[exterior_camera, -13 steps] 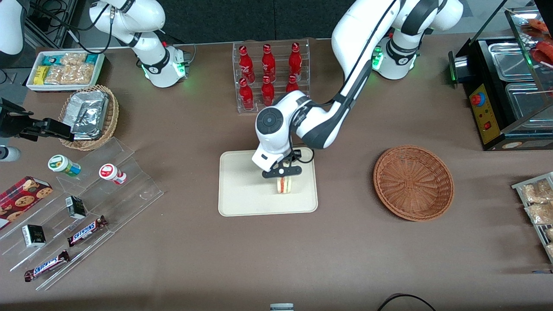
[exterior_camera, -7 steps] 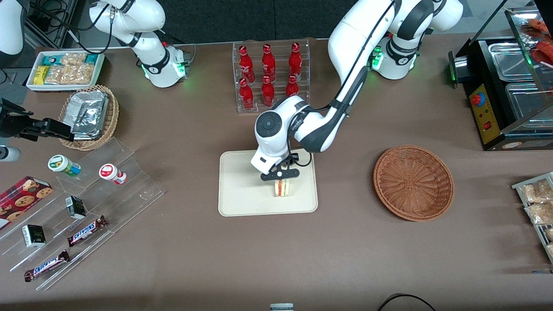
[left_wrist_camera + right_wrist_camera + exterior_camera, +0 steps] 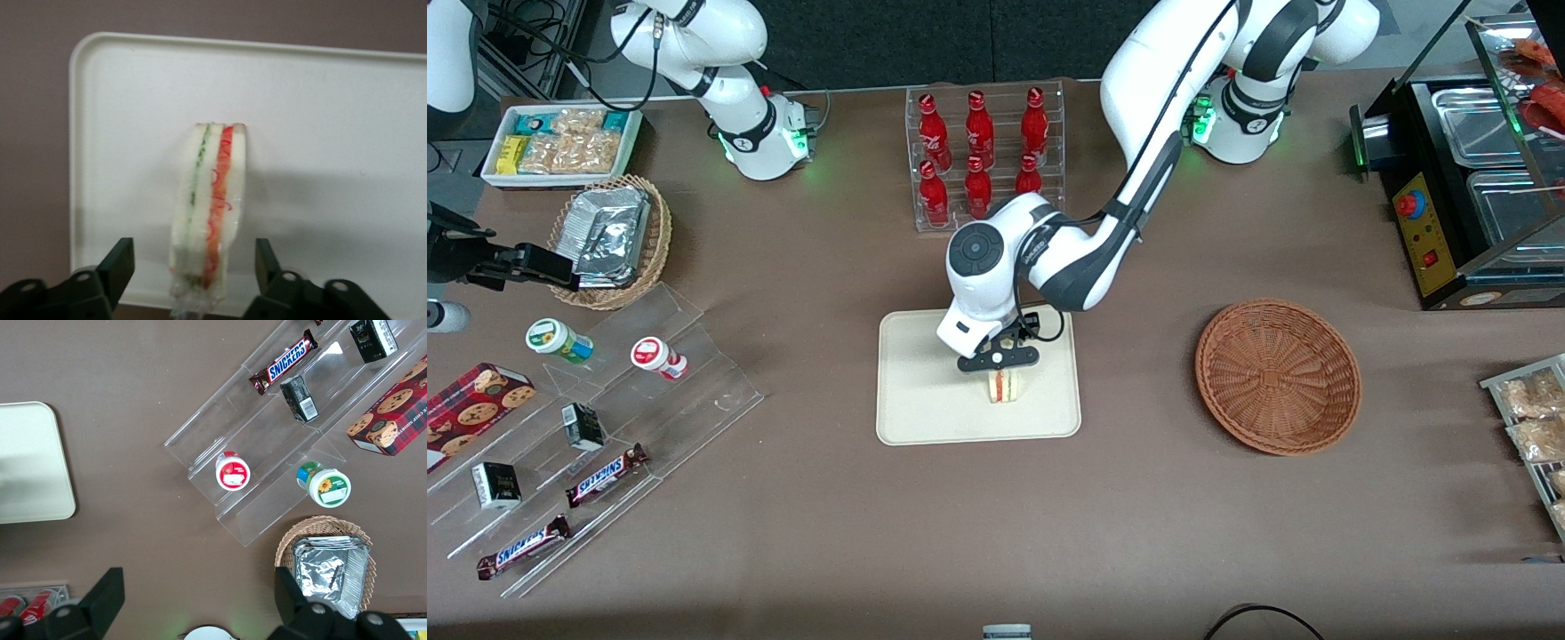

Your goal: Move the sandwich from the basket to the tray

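The sandwich [image 3: 1005, 387] [image 3: 210, 200], a white wedge with a green and a red filling layer in clear wrap, stands on its edge on the cream tray [image 3: 925, 396] [image 3: 333, 133]. My left gripper [image 3: 999, 359] [image 3: 193, 250] hangs over it, open. One black finger [image 3: 123, 263] stands on each side of the sandwich, and a gap shows between each finger and the bread. The reddish-brown wicker basket [image 3: 1278, 375] lies toward the working arm's end of the table with nothing in it.
A clear rack of red bottles [image 3: 983, 151] stands farther from the camera than the tray. A tan basket of foil packets [image 3: 612, 238], a clear stepped display with snacks [image 3: 605, 427] and a white snack bin [image 3: 560, 144] lie toward the parked arm's end. A black warmer [image 3: 1467, 178] stands past the basket.
The gripper and wrist have drifted a little toward the parked arm's end of the table. The sandwich on the tray shifted slightly the same way.
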`<state>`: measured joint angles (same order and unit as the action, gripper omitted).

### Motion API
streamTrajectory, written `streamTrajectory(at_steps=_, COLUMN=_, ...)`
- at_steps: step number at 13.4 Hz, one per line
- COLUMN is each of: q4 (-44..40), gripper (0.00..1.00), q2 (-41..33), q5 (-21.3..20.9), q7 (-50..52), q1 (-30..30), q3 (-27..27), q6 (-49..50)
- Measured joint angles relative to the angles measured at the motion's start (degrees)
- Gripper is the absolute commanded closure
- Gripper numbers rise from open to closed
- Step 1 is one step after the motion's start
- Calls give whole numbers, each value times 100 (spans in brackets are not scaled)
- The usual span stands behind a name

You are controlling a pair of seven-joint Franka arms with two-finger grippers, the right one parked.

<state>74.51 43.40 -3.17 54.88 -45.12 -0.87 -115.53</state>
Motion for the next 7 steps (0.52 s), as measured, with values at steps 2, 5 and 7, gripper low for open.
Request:
streamTrajectory(at_steps=2, q4=-63, gripper=0, q2=-371, q5=0, q7=29, q1=96, q3=56, q6=500)
streamTrajectory(at_steps=5, q4=-86, gripper=0, q2=-1102, q5=-3, q7=37, q1=439, q3=104, q6=1199)
streamTrajectory(at_steps=7, q4=-91, gripper=0, q2=-1605, q5=-14, q7=29, q1=802, q3=119, q6=1760)
